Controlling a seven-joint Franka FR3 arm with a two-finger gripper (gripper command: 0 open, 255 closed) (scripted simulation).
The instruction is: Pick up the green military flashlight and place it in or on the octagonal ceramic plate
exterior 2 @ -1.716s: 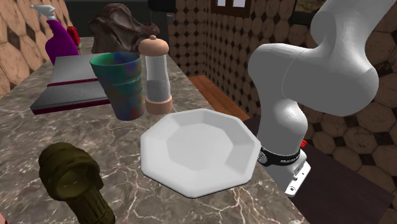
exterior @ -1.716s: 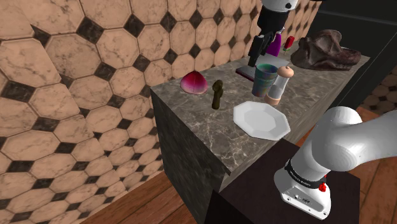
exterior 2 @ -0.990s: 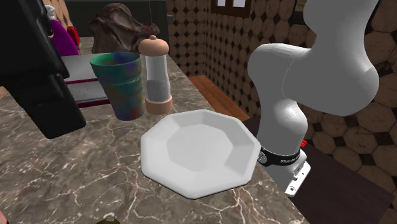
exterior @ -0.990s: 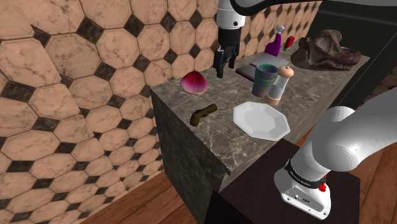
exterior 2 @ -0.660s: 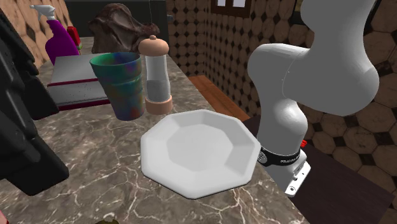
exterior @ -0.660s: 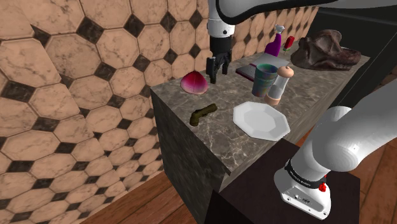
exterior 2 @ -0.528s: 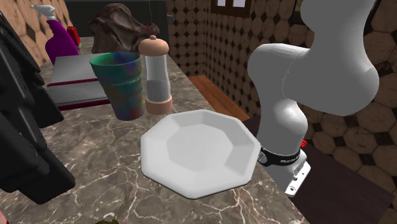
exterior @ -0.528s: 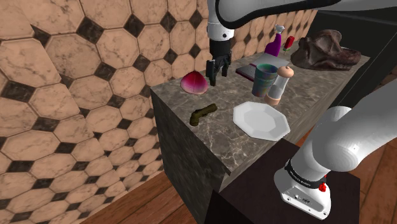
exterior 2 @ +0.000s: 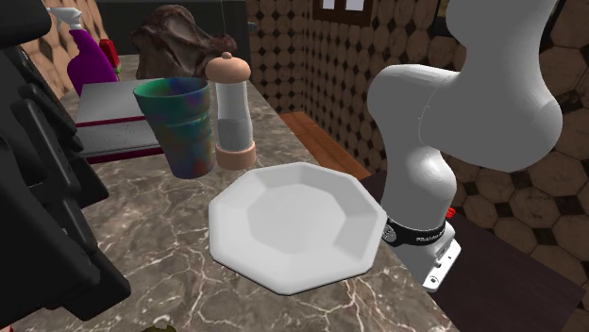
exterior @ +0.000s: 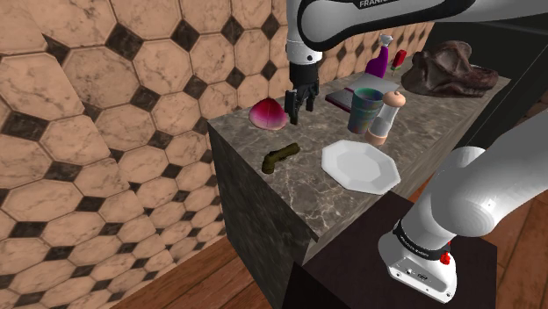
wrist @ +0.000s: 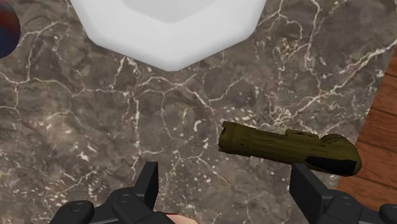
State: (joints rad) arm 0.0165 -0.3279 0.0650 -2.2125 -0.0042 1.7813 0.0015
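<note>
The olive-green flashlight point(exterior: 281, 156) lies on its side on the dark marble counter point(exterior: 307, 197), close to the edge at the shoulder view's left. The white octagonal plate point(exterior: 360, 165) sits to its right, bare. My gripper point(exterior: 297, 112) hangs open above the counter, behind the flashlight and beside a pink object. In the wrist view the flashlight point(wrist: 286, 147) lies just ahead of the gripper point(wrist: 227, 188), nearer one finger point(wrist: 305, 186), untouched; the plate point(wrist: 168, 25) is farther ahead. The gripper's black body point(exterior 2: 47, 189) looms at the second exterior view's left, beside the plate point(exterior 2: 293, 224).
A pink domed object point(exterior: 268, 114) sits by the gripper. A multicoloured cup point(exterior: 365, 110) and a pepper grinder point(exterior: 386, 118) stand behind the plate. Farther back are a book point(exterior: 344, 95), a purple spray bottle point(exterior: 379, 61) and a brown lump point(exterior: 452, 70). The counter drops to wood floor.
The flashlight, upright at first, now lies on its side nearer the edge. My open gripper has swung from the cup to the shoulder view's left and come lower.
</note>
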